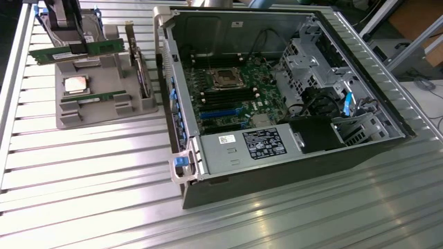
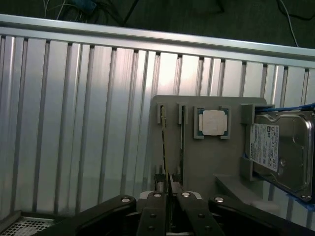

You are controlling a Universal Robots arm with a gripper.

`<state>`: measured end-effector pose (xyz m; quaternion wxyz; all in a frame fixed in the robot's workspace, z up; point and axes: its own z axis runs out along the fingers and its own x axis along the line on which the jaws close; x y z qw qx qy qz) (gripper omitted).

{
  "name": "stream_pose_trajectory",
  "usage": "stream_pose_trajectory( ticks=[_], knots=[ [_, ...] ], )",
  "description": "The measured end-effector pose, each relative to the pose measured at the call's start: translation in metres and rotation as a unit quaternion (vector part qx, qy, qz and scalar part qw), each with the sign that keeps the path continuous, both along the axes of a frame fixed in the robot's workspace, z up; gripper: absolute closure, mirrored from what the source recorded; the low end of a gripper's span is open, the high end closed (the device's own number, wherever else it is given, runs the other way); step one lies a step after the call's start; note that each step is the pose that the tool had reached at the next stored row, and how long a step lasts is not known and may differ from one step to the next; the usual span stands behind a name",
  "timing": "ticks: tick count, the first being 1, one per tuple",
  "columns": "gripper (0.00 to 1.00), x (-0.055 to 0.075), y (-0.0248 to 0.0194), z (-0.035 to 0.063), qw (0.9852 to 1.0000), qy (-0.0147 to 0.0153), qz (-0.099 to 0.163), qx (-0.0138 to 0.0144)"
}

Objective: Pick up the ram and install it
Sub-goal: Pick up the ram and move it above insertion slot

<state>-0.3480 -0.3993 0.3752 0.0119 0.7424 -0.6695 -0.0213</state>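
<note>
**Ram gripped at the holder, not yet installed**

The end effector (image 1: pixel 78 45) is clamped on the ram (image 1: pixel 52 53) over the grey holder (image 1: pixel 90 111) on the bench (image 1: pixel 104 171), well apart from the open case (image 1: pixel 277 176). The stick has fully cleared its slot. Carrying it over and seating it are left.

The holder also keeps a second stick (image 1: pixel 97 96), a processor (image 1: pixel 76 84) and a hard drive (image 2: pixel 283 147). In the case, the board's memory slots (image 1: pixel 225 97) look empty.

Holder (image 1: pixel 97 116) sits on the table (image 1: pixel 104 207), at the exterior view's left of the open case (image 1: pixel 277 179). On the holder: processor (image 1: pixel 76 84) in the middle, spare stick (image 1: pixel 93 96) just nearer. The ram (image 1: pixel 76 50) crosses farther back, hard drive (image 2: pixel 280 152) at the far end.
</note>
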Motion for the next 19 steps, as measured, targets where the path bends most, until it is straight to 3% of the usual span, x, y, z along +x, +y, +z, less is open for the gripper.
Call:
stream_pose_trajectory(
  ticks=[12, 19],
  knots=[
    [0.86, 0.055, 0.0, -0.0009, 1.0, 0.0051, 0.0, -0.0001],
    [0.86, 0.124, 0.0, -0.0031, 0.9999, 0.0118, 0.0, -0.0002]
  ],
)
